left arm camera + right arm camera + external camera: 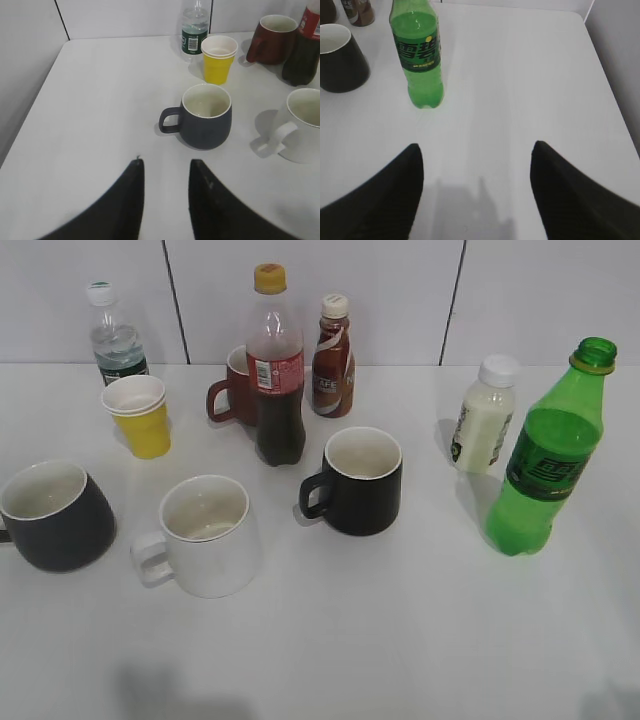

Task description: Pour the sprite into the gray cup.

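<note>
A: What's behind the white table [400, 640]?
B: A wall of large pale panels [320, 290] with dark seams, meeting the table's far edge.
A: And the light?
B: Soft, from above; faint grey shadows fall on the tabletop.

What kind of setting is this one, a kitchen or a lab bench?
Probably a lab test bench: a bare white table against plain white panels, with a capped green plastic bottle, a dark gray mug and other drinks laid out.

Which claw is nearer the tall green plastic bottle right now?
Right. The right claw is open with the tall green plastic bottle ahead, slightly left. The left claw faces the dark gray mug across the table.
</note>
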Available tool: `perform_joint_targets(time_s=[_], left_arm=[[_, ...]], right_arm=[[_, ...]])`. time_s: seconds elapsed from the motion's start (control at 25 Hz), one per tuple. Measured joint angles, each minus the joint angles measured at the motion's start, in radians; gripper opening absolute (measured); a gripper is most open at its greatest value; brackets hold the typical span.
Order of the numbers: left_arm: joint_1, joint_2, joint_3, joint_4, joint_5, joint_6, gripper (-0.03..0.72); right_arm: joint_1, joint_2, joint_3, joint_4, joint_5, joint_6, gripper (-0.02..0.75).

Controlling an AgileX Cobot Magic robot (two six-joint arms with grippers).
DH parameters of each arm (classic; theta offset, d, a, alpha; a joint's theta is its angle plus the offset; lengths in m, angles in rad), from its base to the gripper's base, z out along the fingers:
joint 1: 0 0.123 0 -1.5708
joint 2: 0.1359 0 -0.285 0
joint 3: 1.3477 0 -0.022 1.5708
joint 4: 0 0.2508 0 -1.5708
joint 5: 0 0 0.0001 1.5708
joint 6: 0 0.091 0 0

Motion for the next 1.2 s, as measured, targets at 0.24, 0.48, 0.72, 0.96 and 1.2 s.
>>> perform_joint_targets(time_s=[0.24, 0.48, 0.72, 0.96, 1.2], left_arm=[[0.0, 0.0, 0.0, 0.0, 0.0, 0.0, 0.239], [0.0, 0.0, 0.0, 0.0, 0.0, 0.0, 0.239], [0.0, 0.0, 0.0, 0.0, 0.0, 0.0, 0.239], [0.0, 0.0, 0.0, 0.0, 0.0, 0.0, 0.239], [0.0, 0.0, 0.0, 0.0, 0.0, 0.0, 0.239]], right_arm=[[0.0, 0.0, 0.0, 0.0, 0.0, 0.0, 0.503], [0.0, 0.0, 0.0, 0.0, 0.0, 0.0, 0.503], [0.0, 0.0, 0.0, 0.0, 0.0, 0.0, 0.503], [0.0, 0.0, 0.0, 0.0, 0.0, 0.0, 0.502], [0.0, 0.0, 0.0, 0.0, 0.0, 0.0, 0.502]])
